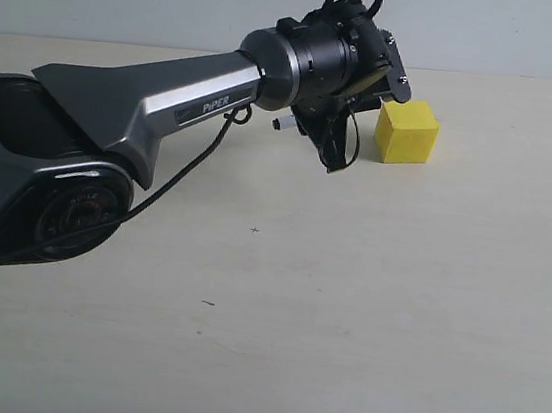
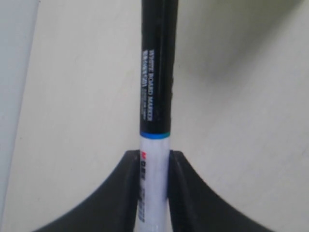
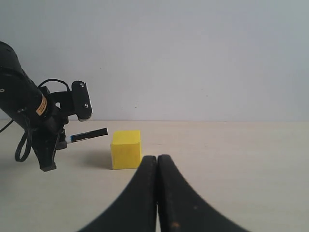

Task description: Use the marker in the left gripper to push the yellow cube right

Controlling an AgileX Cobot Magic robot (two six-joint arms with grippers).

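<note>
The yellow cube [image 1: 407,131] sits on the beige table toward the back, also seen in the right wrist view [image 3: 126,149]. My left gripper [image 1: 318,128] hangs just left of it, shut on the marker [image 2: 155,96], whose white barrel sits between the jaws and whose black cap points away from them. From the right wrist view the marker [image 3: 89,135] lies roughly level, its cap tip a short gap from the cube's upper left edge. Its tail end [image 1: 284,124] and black cap both show in the exterior view. My right gripper [image 3: 157,158] is shut and empty, facing the cube from the near side.
The left arm's grey body [image 1: 116,116] and base fill the left of the exterior view, with a black cable [image 1: 185,170] hanging under it. A pale wall [image 1: 499,32] closes the table's far edge. Bare tabletop [image 1: 489,273] lies right of the cube.
</note>
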